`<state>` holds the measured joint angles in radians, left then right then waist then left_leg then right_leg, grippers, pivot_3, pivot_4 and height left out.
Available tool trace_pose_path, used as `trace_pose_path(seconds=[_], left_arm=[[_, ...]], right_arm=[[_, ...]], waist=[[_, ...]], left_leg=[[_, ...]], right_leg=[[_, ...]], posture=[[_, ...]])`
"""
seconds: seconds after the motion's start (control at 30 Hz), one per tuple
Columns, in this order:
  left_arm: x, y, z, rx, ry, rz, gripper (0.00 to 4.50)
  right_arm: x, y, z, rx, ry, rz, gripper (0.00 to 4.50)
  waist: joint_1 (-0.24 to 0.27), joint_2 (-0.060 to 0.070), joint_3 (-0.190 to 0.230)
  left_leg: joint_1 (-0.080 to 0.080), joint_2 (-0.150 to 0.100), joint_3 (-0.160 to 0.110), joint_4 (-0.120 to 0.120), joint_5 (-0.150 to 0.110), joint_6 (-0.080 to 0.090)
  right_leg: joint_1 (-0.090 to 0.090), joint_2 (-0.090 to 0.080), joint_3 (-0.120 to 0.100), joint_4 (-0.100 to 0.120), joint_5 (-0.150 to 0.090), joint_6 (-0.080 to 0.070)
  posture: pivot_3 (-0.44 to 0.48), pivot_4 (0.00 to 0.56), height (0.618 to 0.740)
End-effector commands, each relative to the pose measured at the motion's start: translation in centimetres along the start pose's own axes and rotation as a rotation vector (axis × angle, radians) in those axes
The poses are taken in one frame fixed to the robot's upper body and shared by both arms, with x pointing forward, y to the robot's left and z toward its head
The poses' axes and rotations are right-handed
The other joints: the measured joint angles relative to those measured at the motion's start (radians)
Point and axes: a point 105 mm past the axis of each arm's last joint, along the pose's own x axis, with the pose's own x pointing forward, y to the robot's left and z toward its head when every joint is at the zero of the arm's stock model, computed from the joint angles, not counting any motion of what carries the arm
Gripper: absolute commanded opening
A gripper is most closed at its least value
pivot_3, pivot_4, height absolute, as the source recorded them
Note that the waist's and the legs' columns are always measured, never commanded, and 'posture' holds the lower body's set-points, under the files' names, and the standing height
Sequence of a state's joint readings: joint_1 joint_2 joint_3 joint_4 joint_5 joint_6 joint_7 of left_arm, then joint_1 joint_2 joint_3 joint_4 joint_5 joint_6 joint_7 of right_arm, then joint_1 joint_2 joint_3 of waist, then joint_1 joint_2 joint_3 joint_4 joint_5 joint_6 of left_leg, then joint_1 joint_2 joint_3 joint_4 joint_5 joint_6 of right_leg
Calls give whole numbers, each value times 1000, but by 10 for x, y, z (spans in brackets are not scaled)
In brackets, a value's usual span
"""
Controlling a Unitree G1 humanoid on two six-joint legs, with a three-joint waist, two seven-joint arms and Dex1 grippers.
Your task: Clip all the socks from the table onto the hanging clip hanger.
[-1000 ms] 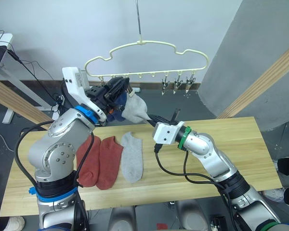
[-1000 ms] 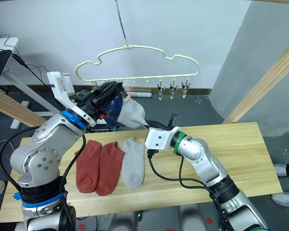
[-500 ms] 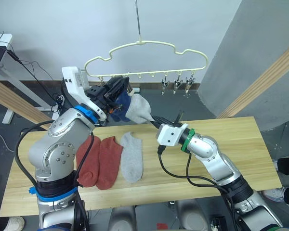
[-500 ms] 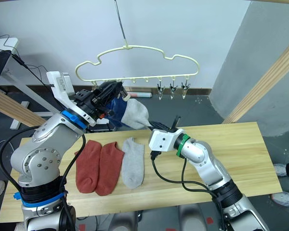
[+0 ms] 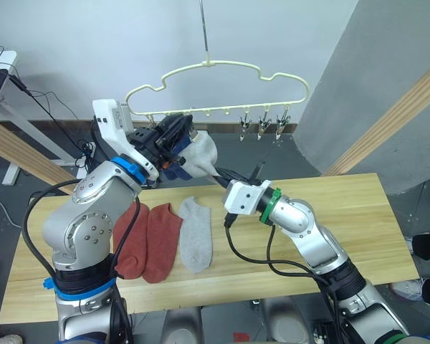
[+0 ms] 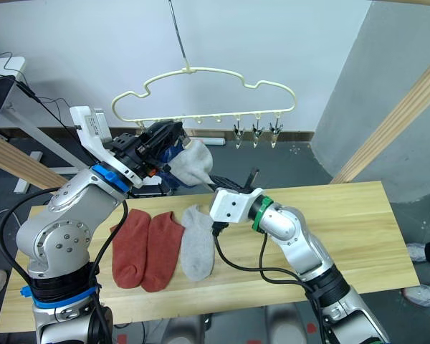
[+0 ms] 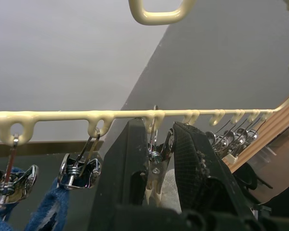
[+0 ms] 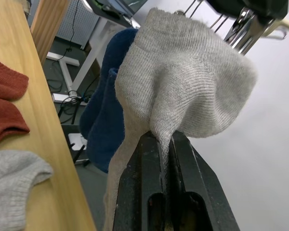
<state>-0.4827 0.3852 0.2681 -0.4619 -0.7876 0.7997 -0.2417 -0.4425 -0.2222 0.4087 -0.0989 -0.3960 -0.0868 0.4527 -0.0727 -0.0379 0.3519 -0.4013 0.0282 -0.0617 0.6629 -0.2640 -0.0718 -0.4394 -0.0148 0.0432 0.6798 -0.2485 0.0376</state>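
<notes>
The soft light grey knit sock (image 8: 183,86) I am working on is up in the air, near the middle of the head picture, just under the pale yellow wavy plastic clip hanger (image 5: 215,68). My right pincer (image 8: 161,149) is shut tight on a fold of it, and the rest bunches above my black fingers. It is light and floppy. It bends and sags, so I think I should hold it near the open edge, where the knit is thicker and a clip can bite.

My left pincer (image 7: 156,144) is up at the hanger bar. Its two black fingers stand on each side of a small shiny metal clip (image 7: 154,159). They look set to squeeze it, but I cannot tell if they press it yet.

Two dark blue knit socks (image 5: 175,161) hang from clips right beside the grey one, touching it.

Lower left of the head picture, on the long light wooden table (image 5: 330,215), lie two rust-red knit socks (image 5: 150,240) and one more light grey knit sock (image 5: 198,233), side by side.

I see no words or labels I can read.
</notes>
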Motion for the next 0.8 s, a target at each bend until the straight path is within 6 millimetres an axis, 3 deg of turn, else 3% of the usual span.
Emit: trace_pose_path(seconds=[0.03, 0.33, 0.47, 0.63, 0.8], left_arm=[[0, -6, 11, 16, -47, -22, 666], [-1, -6, 11, 19, -48, -18, 666], [-2, -9, 13, 91, -52, -34, 666], [-4, -10, 8, 112, -50, -28, 666], [-7, -12, 3, 137, -39, -30, 666]], right_arm=[[-3, 2, 0, 54, 5, -4, 0], [-7, 1, 1, 36, 4, 5, 0], [-17, 4, -7, 42, 46, 38, 0], [-39, 19, -22, 147, 121, 150, 0], [-68, 52, -48, 248, 256, 325, 0]], waist=[[0, 0, 0], [-1, 0, 0], [-1, 0, 0], [0, 0, 0], [-1, 0, 0]], left_leg=[[0, 0, 0, 0, 0, 0], [0, 0, 0, 0, 0, 0], [0, 0, 0, 0, 0, 0], [0, -1, 0, 0, 0, 0], [0, 0, 0, 0, 0, 0]], right_leg=[[0, 0, 0, 0, 0, 0], [0, 0, 0, 0, 0, 0], [0, 0, 0, 0, 0, 0], [0, -1, 0, 0, 0, 0], [0, 0, 0, 0, 0, 0]], posture=[[-124, 332, 740], [-124, 330, 740], [-122, 329, 740], [-117, 334, 740], [-111, 340, 740]])
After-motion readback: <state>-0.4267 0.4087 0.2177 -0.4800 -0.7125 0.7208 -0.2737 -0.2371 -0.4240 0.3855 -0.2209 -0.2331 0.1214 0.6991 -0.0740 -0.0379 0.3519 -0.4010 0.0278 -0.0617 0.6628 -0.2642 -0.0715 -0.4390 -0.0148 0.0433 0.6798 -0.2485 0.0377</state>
